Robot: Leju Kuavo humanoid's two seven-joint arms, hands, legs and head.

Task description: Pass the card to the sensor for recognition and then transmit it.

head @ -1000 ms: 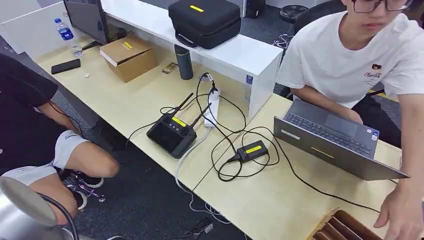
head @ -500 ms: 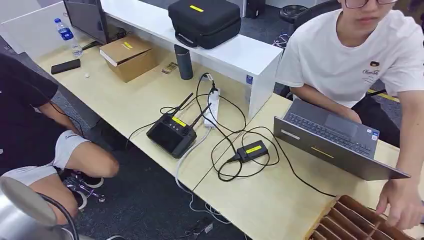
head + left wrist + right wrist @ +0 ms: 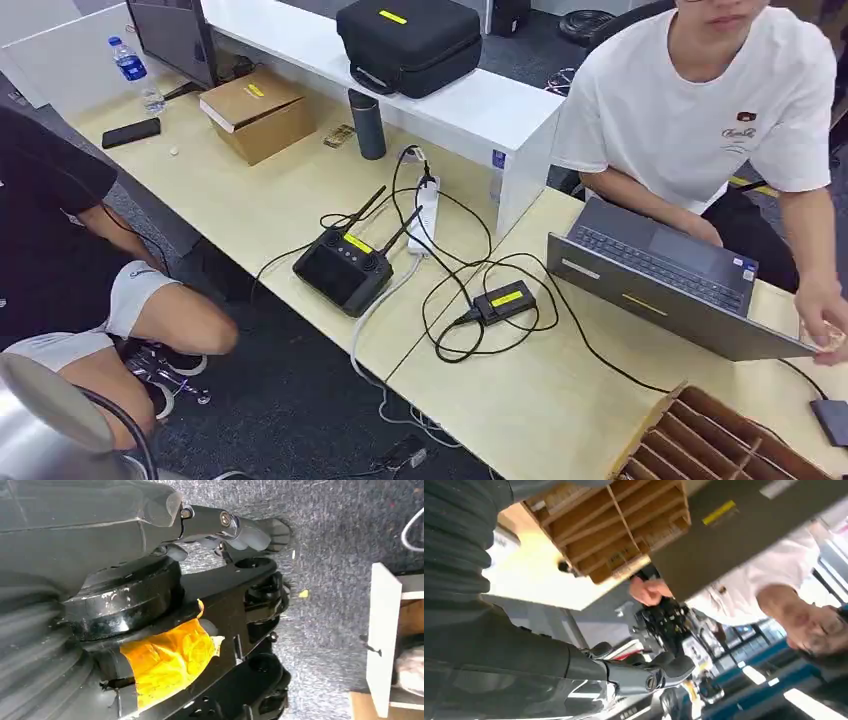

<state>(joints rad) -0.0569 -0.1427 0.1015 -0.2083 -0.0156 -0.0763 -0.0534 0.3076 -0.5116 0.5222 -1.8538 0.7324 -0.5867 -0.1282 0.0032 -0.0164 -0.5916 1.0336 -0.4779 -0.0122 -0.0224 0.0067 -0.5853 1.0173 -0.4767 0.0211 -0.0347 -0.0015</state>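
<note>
Both robot arms hang low; the left hand (image 3: 220,530) and right hand (image 3: 644,672) hold nothing, fingers loose. The person's hand (image 3: 825,315) is off the wooden tray (image 3: 700,440), at the laptop's corner.

The person's hand (image 3: 825,318) is now lifted off the wooden slotted tray (image 3: 700,445) and sits farther back, at the laptop's (image 3: 668,285) right near corner, seemingly holding something small. The tray shows more of itself at the near right edge of the table (image 3: 540,400). A small dark flat object (image 3: 832,420) now lies uncovered just right of the tray.
</note>
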